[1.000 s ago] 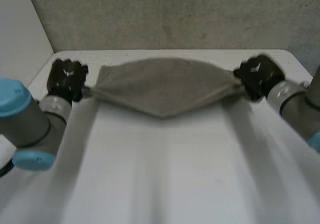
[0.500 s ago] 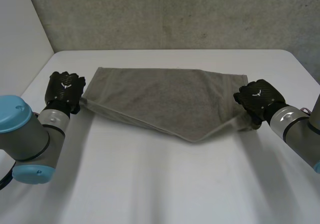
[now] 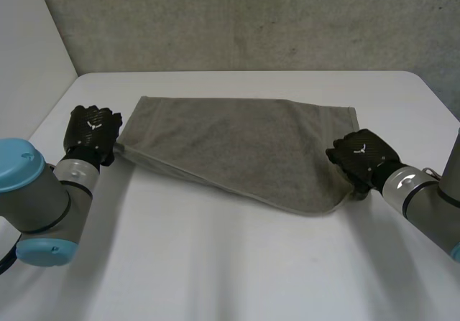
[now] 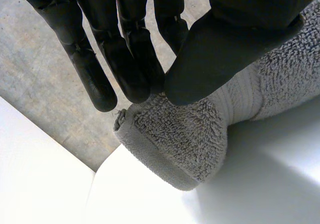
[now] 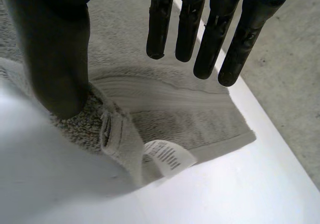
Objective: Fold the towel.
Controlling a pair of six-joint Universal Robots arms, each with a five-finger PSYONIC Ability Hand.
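Note:
The grey towel (image 3: 237, 145) lies spread out on the white table (image 3: 230, 263), its near edge running from the left corner to the near right. My left hand (image 3: 91, 131) is at the towel's left corner. In the left wrist view its thumb (image 4: 225, 48) pinches the doubled corner (image 4: 185, 134) against the fingers (image 4: 125, 58). My right hand (image 3: 359, 156) is at the right corner. In the right wrist view its fingers (image 5: 190, 18) are straight and spread from the thumb (image 5: 55, 58). The corner (image 5: 150, 98) lies loose beneath, a white label (image 5: 165, 156) sticking out.
A grey concrete wall (image 3: 251, 19) rises behind the table's far edge. A pale wall stands at the left. Bare tabletop stretches in front of the towel, between my two arms.
The towel, held stretched above the table a second ago, now lies on it. My right hand has opened, let go of its corner and slid nearer. The left hand keeps its pinch.

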